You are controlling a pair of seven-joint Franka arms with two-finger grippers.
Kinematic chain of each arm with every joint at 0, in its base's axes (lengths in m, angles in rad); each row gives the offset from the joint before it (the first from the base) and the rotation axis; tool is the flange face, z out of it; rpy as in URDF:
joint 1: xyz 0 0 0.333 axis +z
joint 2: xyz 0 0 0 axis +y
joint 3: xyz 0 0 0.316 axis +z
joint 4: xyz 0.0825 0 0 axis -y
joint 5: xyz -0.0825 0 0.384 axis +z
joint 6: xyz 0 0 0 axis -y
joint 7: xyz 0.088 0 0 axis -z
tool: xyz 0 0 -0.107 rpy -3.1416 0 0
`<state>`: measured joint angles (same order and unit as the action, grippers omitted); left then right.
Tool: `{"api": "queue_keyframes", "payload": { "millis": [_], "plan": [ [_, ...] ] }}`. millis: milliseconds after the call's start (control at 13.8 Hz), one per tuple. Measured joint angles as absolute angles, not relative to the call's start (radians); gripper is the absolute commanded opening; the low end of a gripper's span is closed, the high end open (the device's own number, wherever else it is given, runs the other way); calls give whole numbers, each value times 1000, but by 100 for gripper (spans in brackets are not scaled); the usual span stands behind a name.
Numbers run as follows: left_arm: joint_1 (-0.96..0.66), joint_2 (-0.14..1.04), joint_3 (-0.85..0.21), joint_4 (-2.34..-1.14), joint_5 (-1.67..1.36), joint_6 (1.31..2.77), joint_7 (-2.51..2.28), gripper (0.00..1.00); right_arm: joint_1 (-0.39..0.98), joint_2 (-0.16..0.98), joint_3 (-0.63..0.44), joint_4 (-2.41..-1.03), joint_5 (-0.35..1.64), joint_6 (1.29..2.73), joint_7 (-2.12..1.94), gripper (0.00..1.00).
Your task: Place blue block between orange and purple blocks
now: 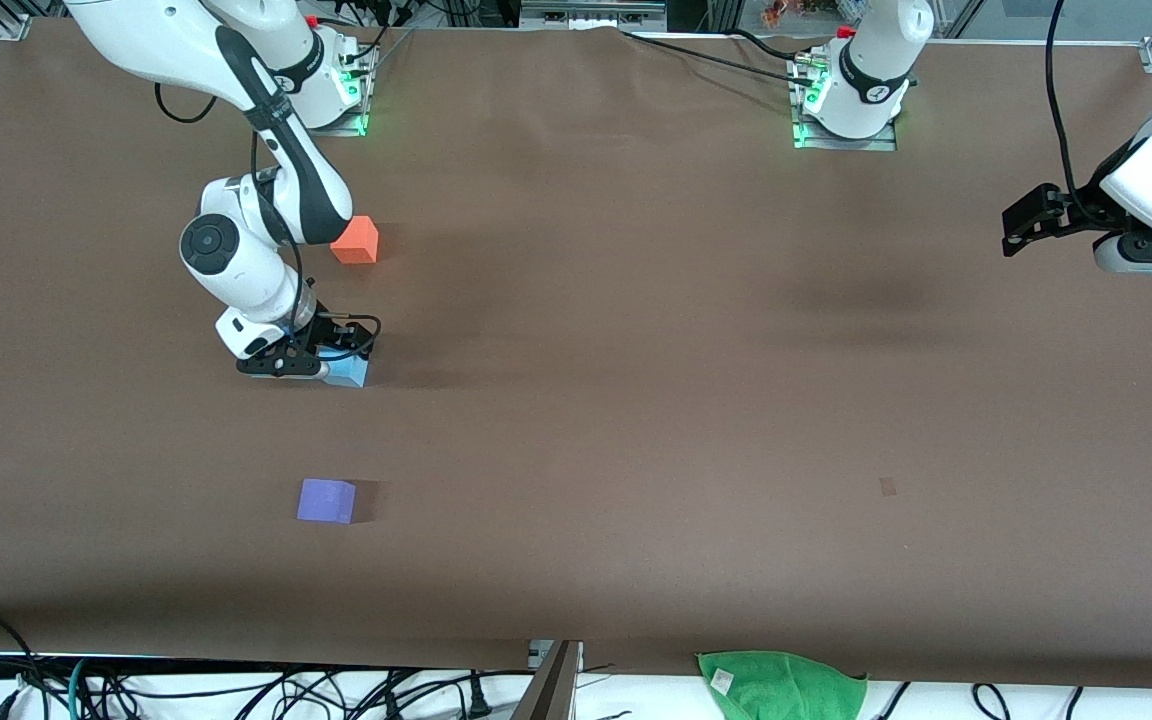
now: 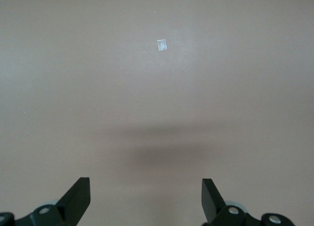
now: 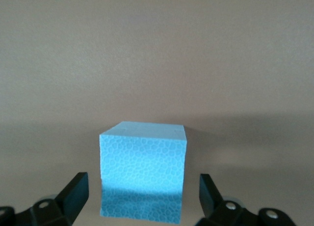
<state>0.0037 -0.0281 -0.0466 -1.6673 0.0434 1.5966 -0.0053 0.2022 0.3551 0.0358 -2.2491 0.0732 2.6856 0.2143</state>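
Three cubes on counter [image 1: 636, 400]: one blue block [image 1: 351, 372] between orange block [image 1: 356, 240] and purple block [image 1: 326, 500]. Right gripper [image 3: 142, 194] jaws spread around blue block, not touching; left gripper [image 2: 145, 196] waiting, jaws wide, empty.

Table's [image 1: 636, 400] covered in a plain brown sheet, a bit wrinkled up by the edge farthest from the camera. There's a green cloth [image 1: 781, 685] crumpled at the table's nearest edge, hanging partly off it, toward the left arm's end. A small bit of tape [image 1: 887, 487] is stuck flat on the sheet, farther from the camera than the cloth and well apart from it. Black cables [image 1: 236, 690] lie tangled just off the table's nearest edge, on the white strip there.
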Motion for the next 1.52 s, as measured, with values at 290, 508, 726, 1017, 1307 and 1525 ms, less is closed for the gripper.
{"api": "queue_keyframes", "payload": {
  "millis": [290,508,726,1017,1307,1525],
  "plan": [
    [4,-28,-47,-1667,43,1597,-5,100,202,332,36,-2206,73,2639,213,100],
    [4,-28,-47,-1667,43,1597,-5,100,202,315,36,-2085,72,2441,208,100],
    [4,-28,-47,-1667,43,1597,-5,100,202,308,30,-1959,72,2270,144,100],
    [4,-28,-47,-1667,43,1597,-5,100,200,305,8,-1788,22,2041,112,100],
    [4,-28,-47,-1667,43,1597,-5,100,199,302,-29,-1609,-8,1829,35,100],
    [4,-28,-47,-1667,43,1597,-5,100,197,301,-87,-1511,-8,1729,-32,100]
  ]
}}
